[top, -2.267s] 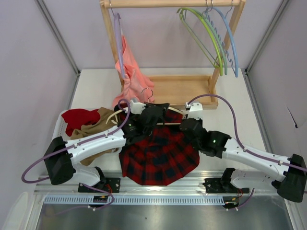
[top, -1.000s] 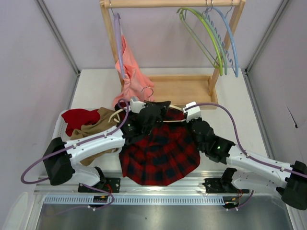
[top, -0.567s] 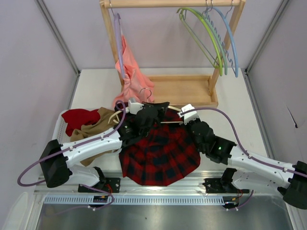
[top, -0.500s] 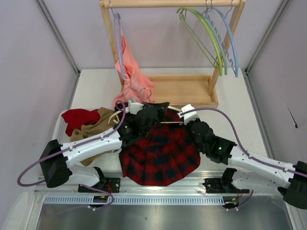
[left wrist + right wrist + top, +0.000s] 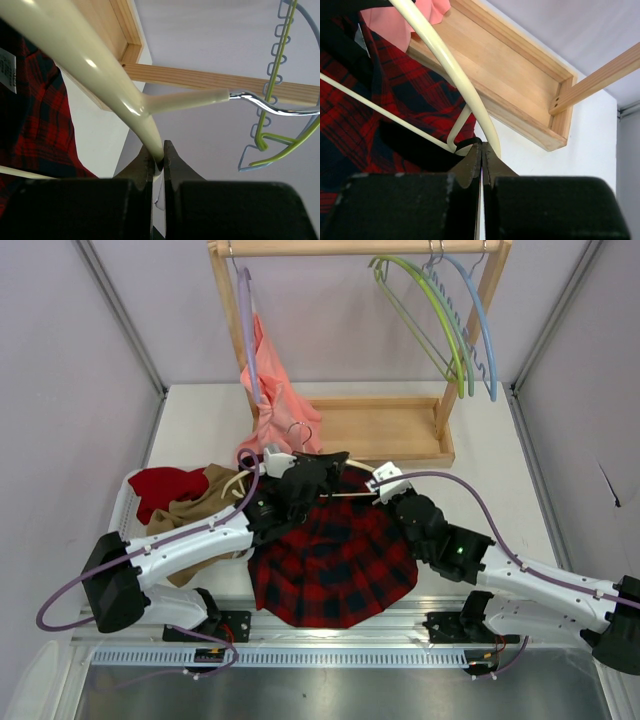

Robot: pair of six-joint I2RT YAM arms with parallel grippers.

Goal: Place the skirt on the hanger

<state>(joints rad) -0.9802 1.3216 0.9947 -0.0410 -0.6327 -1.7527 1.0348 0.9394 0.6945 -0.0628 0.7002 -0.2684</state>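
Both arms have moved up a little, and the thin cream plastic hanger with the small metal hook [image 5: 95, 70] went with them. The flat wooden tray [image 5: 400, 430] at the foot of the rack sits just past the jaws. The soft pink cloth [image 5: 275, 410] hangs down to its left end. A small white label [image 5: 6, 67] is sewn in the red and black checked cloth skirt [image 5: 335, 560], but its writing is too tiny to read. The left gripper [image 5: 159, 150] reaches in from the left. Its jaws pinch the hanger just under the neck, with only a thin gap between them. The right gripper [image 5: 481, 147] reaches in from the right with its jaws pressed tight together. The hanger's end and the skirt's black band meet right at their tips. I cannot tell if they nip either one. The skirt lies spread on the white table [image 5: 200, 420] on the near side of both jaws, its top edge up by the hanger.
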